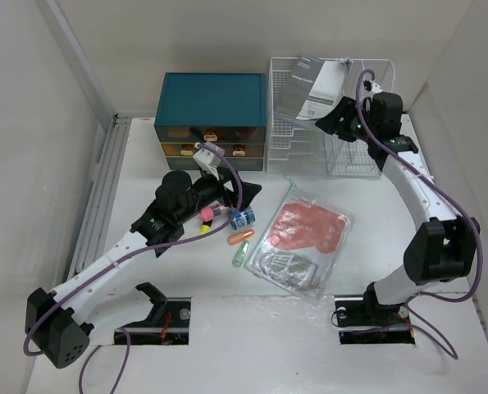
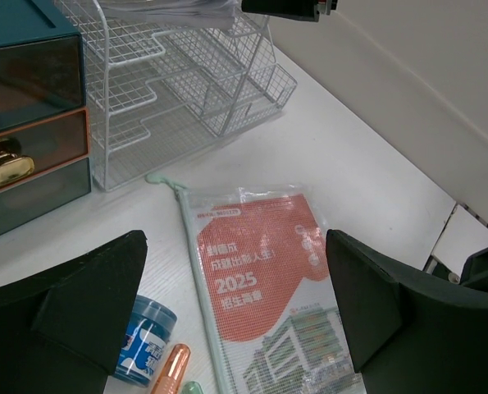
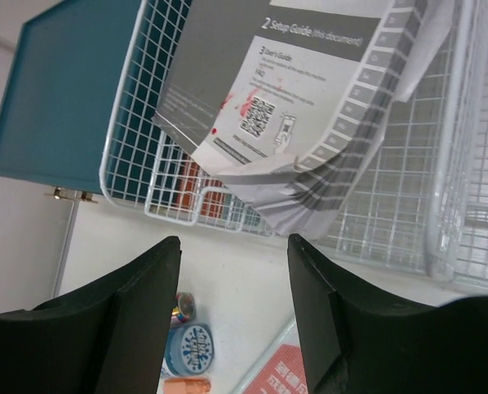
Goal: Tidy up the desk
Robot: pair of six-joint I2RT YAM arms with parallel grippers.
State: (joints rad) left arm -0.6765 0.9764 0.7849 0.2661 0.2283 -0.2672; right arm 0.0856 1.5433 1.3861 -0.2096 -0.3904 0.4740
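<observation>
The white desk (image 1: 367, 197) holds a clear mesh pouch (image 1: 301, 238) with a red brochure inside, a small blue jar (image 1: 244, 218), an orange tube (image 1: 240, 238), a green tube (image 1: 239, 255) and pink and yellow markers (image 1: 211, 215). My left gripper (image 1: 245, 192) is open and empty, held high above the desk, with the jar (image 2: 149, 345) by its left finger. My right gripper (image 1: 335, 120) is open and empty in front of the white wire rack (image 1: 326, 123), just below the grey setup-guide booklets (image 3: 293, 98) lying in it.
A teal drawer chest (image 1: 212, 115) stands at the back, left of the rack, with brass knobs (image 2: 10, 167). Pale walls close in both sides. Two cut-out slots (image 1: 166, 316) along the front edge hold the arm bases. Cables loop off both arms.
</observation>
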